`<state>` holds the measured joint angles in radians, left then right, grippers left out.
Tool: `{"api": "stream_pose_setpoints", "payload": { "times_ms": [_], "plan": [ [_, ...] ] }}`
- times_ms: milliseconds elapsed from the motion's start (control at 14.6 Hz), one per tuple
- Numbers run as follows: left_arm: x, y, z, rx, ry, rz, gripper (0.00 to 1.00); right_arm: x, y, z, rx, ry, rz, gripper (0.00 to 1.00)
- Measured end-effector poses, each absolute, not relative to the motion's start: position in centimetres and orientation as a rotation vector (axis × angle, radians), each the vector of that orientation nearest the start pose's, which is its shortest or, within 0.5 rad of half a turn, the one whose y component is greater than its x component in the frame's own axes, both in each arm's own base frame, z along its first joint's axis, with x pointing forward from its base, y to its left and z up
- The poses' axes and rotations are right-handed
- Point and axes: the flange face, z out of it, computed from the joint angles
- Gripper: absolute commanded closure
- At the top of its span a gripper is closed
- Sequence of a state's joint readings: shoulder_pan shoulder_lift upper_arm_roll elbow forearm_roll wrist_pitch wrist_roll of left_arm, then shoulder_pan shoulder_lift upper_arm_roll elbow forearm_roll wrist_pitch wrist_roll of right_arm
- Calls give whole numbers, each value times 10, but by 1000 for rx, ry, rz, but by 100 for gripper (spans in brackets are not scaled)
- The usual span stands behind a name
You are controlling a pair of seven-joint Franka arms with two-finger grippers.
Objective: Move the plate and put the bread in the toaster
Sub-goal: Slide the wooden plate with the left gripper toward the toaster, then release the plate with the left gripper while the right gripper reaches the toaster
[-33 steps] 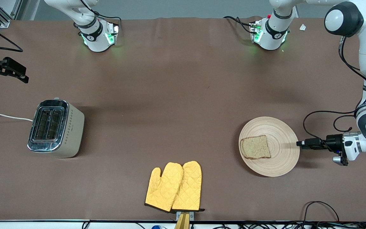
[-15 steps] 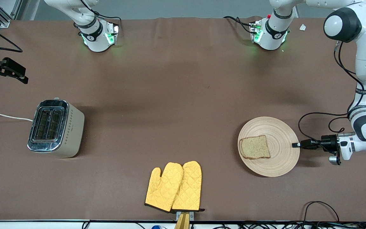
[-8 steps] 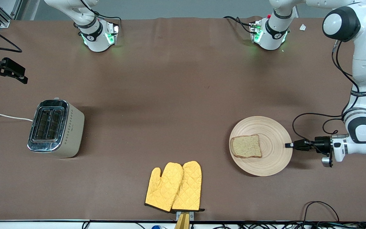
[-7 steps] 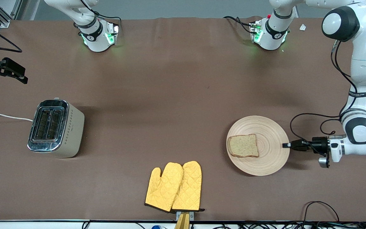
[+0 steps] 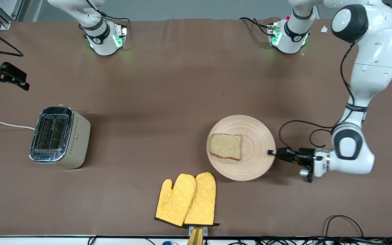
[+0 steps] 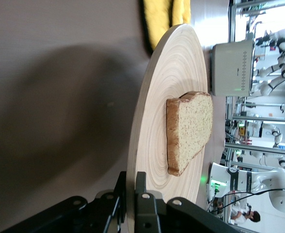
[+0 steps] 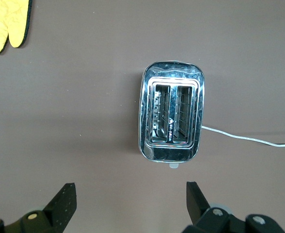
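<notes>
Front view: toaster (image 5: 60,137) lettering unreadable

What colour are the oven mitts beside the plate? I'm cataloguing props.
Bright yellow with quilted diamond stitching and a dark edge; the oven mitts show best in the front view.

My arms (image 5: 369,64) are glossy white with black joint rings, loose black cables, green-lit bases (image 5: 105,41), and matte black jaws.

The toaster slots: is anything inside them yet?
No bread is in the toaster: both slots show only bare wire racks, though their bottoms are too dark to see. The bread lies on the plate, whose rim the left gripper pinches.
</notes>
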<state>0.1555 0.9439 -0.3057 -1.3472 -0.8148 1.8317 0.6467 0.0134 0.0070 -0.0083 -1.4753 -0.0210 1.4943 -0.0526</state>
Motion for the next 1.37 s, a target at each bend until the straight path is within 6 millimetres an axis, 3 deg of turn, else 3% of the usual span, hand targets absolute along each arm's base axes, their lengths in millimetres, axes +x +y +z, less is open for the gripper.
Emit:
{"api": "stream_pose_setpoints", "payload": {
  "times_ms": [274, 480, 685, 891, 960, 1028, 1097, 1165, 1371],
  "plan": [
    [678, -237, 177, 2046, -327, -181, 100, 549, -1, 658, -3162, -84, -18, 0],
    [656, -301, 167, 2055, -305, -162, 100, 550, -3, 657, -3162, -79, -13, 0],
    [637, -345, 151, 2078, -253, -127, 100, 552, -3, 653, -3162, -76, 3, 0],
    [627, -360, 136, 2076, -214, -136, 98, 554, -4, 645, -3129, -66, 35, 0],
    [625, -361, 132, 2076, -206, -138, 91, 554, -9, 642, -3106, -47, 55, 0],
    [625, -361, 129, 2077, -202, -142, 69, 554, -16, 638, -3085, -23, 75, 0],
    [624, -360, 127, 2078, -199, -144, 39, 554, -22, 633, -3071, -4, 89, 0],
    [624, -360, 127, 2077, -196, -144, 0, 555, -25, 629, -3063, 7, 96, 0],
    [632, -355, 133, 2098, -174, -102, 0, 564, -13, 608, -3054, -10, 126, 0]
  ]
}}
